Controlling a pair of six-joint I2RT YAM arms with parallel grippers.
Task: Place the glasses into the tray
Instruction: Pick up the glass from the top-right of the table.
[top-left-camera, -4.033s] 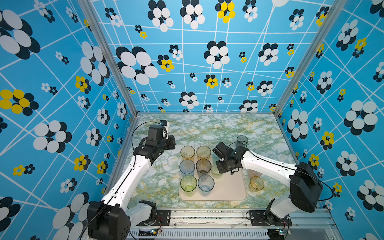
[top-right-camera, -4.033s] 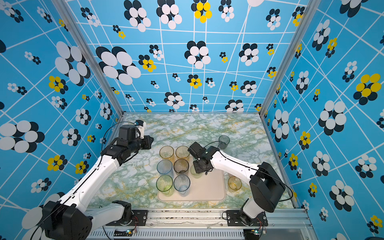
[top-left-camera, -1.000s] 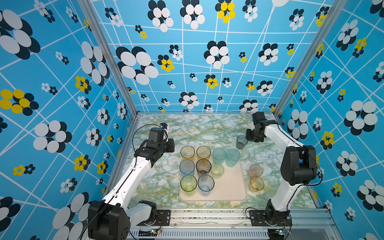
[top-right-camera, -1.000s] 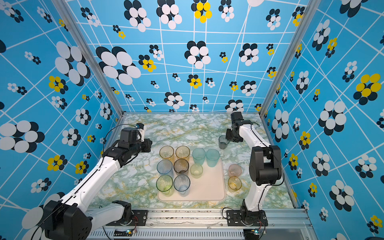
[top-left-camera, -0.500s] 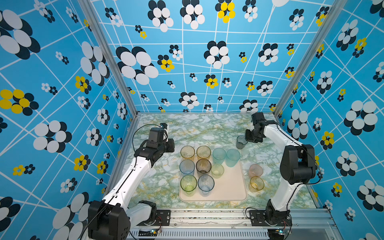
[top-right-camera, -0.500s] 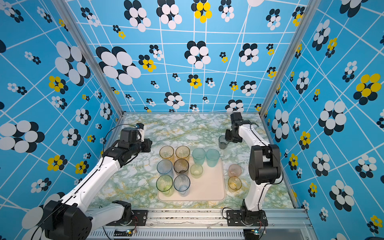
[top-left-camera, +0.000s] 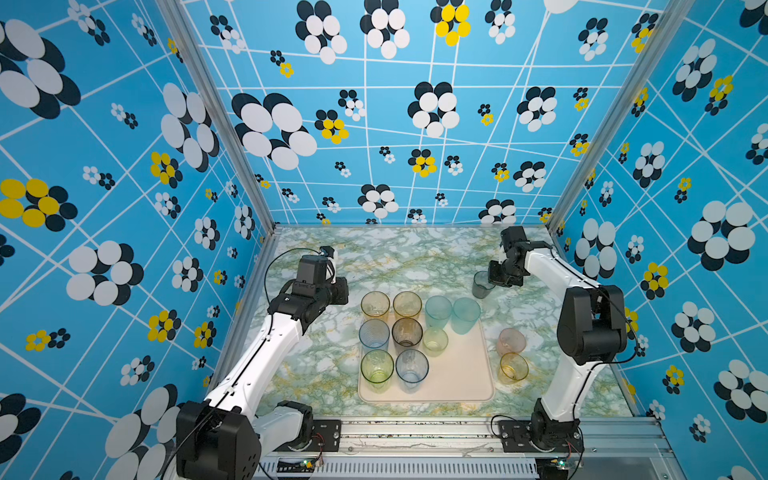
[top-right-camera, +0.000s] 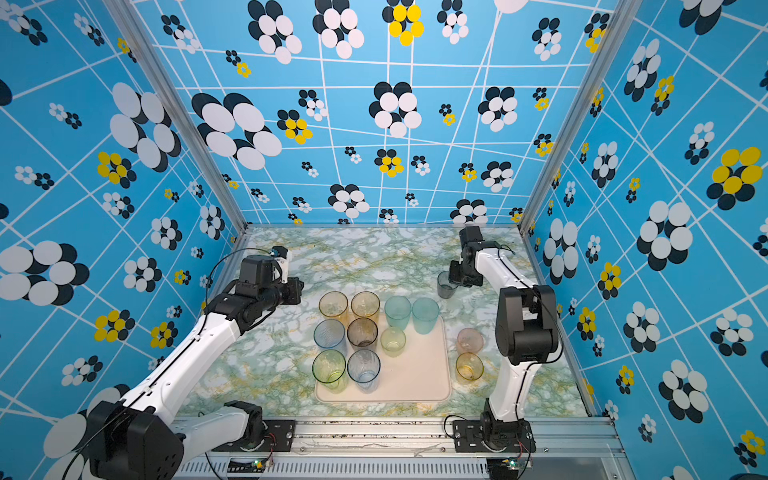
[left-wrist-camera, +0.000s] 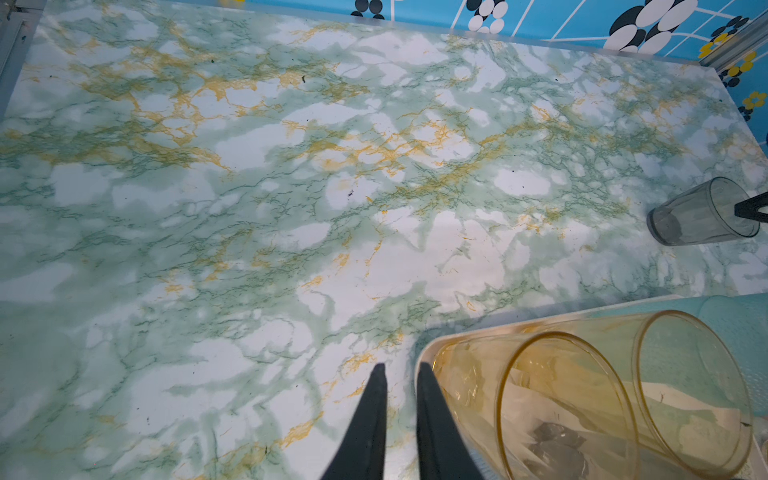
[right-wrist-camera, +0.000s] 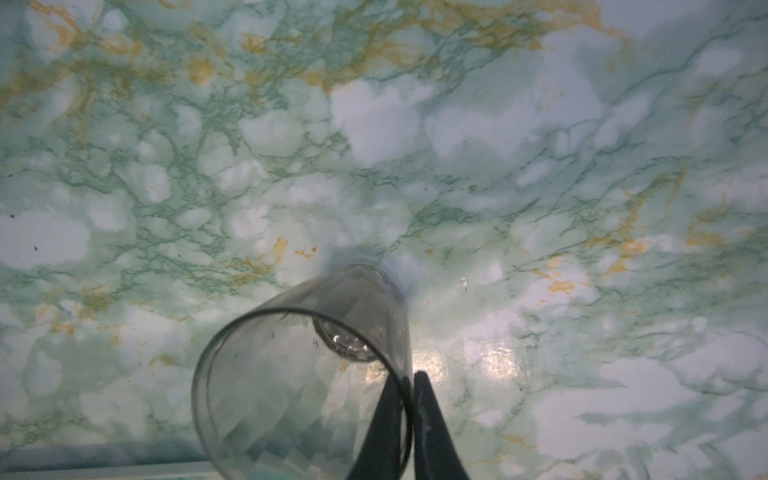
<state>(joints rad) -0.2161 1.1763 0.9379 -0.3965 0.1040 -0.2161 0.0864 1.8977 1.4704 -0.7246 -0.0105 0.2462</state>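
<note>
Gone from tray (top-left-camera: 457, 386), right arm (top-left-camera: 552, 270) outstretched at grey glass (top-left-camera: 482, 284); only in wrist view, right hand (right-wrist-camera: 409, 376) clamped on rim; left hand (left-wrist-camera: 401, 368) barely parted.

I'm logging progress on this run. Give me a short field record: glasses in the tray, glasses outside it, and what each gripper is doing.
in tray: nine glasses standing on the tray
outside tray: three, namely grey glass beyond the tray's far right corner, and pink glass and short amber glass on the table beside the tray's right edge
right gripper: shut on the grey glass's rim, one finger inside, one outside
left gripper: narrow gap, holds nothing, by the tray's far left corner
</note>
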